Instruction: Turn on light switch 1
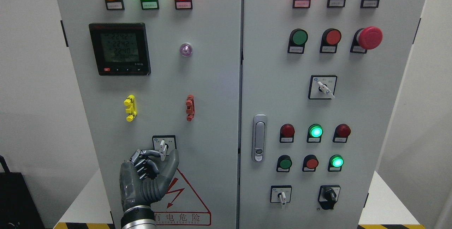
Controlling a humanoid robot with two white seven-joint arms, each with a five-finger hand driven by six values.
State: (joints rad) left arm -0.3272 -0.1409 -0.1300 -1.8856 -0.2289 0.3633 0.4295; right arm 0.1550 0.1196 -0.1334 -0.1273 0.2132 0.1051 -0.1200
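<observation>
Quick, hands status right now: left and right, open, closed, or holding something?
Left hand: shut on the rotary switch low on the left cabinet door, fingers pinching its white handle.
Right hand: not in view.

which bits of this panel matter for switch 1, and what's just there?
In play:
- left hand, fingers curled at the switch
- rotary switch, white lever pinched

Bystanders:
- digital meter
- yellow clip, red clip
- door latch
- emergency stop button
- right-door selector switch
</observation>
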